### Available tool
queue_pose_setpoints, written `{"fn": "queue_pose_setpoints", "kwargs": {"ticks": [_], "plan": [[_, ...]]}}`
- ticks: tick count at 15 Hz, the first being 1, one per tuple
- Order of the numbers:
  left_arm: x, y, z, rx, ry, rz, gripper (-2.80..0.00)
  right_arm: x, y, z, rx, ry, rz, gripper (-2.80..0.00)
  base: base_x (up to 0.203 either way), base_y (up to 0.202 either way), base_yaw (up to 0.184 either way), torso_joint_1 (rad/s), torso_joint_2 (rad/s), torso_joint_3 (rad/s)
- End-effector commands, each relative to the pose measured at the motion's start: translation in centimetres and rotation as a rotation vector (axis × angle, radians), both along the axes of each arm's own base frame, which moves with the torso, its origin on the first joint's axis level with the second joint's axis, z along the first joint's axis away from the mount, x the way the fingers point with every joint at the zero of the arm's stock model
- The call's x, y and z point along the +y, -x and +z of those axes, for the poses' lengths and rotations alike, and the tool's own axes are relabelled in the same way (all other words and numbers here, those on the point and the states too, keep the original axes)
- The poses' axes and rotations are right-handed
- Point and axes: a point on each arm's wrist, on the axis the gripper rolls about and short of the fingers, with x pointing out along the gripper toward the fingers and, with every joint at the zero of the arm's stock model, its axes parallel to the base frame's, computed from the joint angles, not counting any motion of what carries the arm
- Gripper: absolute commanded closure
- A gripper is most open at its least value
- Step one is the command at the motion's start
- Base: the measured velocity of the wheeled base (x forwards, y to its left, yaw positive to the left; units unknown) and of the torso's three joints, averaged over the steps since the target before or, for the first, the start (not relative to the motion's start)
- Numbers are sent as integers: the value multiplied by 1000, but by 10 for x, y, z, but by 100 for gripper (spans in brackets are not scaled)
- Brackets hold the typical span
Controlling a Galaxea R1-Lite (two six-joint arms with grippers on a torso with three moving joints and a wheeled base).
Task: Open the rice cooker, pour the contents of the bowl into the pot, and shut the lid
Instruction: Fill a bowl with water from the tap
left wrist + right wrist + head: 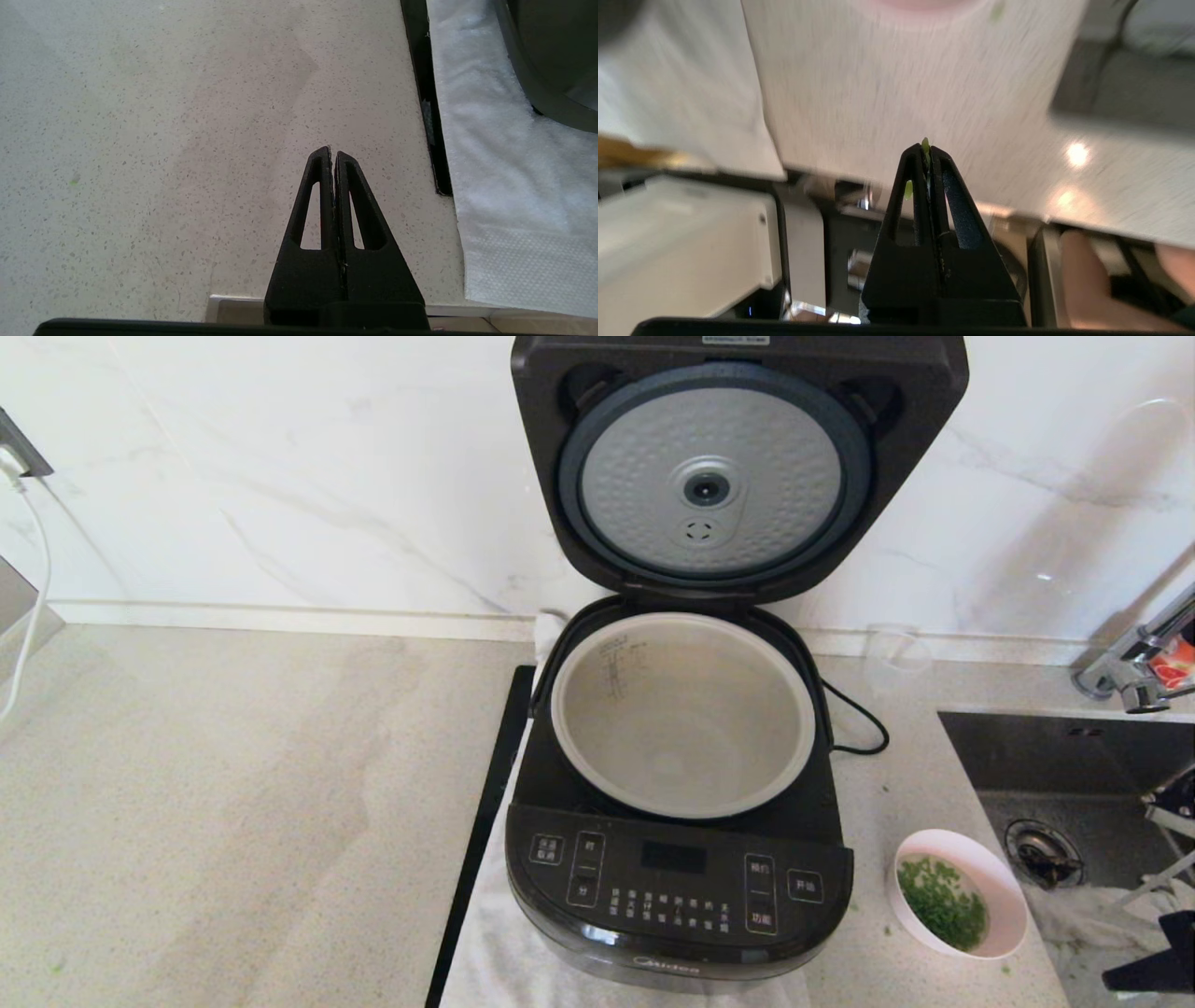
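The black rice cooker stands in the middle of the counter. Its lid is swung fully up, showing the dimpled silver inner plate. The grey-beige pot sits inside and looks empty. To the cooker's right, the pink bowl rests on the counter holding chopped green bits. My right gripper is shut, with green scraps stuck at its tips, low by the counter's front edge near the bowl. My left gripper is shut and empty above bare counter, left of the cooker.
A white cloth lies under the cooker beside a black strip. A sink with a faucet is at the right. A clear measuring cup and the power cord sit behind the bowl.
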Motion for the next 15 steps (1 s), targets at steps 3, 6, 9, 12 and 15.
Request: {"fn": "queue_pose_setpoints", "kwargs": {"ticks": [3, 6, 9, 12, 15], "plan": [[0, 0, 0, 0, -1, 0, 0, 3, 7, -25, 85, -21, 13, 0, 0, 0, 0, 0, 0, 0], [0, 0, 0, 0, -1, 0, 0, 3, 7, -35, 64, -17, 10, 0, 0, 0, 0, 0, 0, 0], [0, 0, 0, 0, -1, 0, 0, 3, 8, -33, 50, -18, 6, -280, 0, 0, 0, 0, 0, 0], [0, 0, 0, 0, -1, 0, 0, 4, 9, -34, 52, -21, 3, -280, 0, 0, 0, 0, 0, 0], [0, 0, 0, 0, -1, 0, 0, 3, 5, -40, 88, -28, 1, -280, 0, 0, 0, 0, 0, 0]]}}
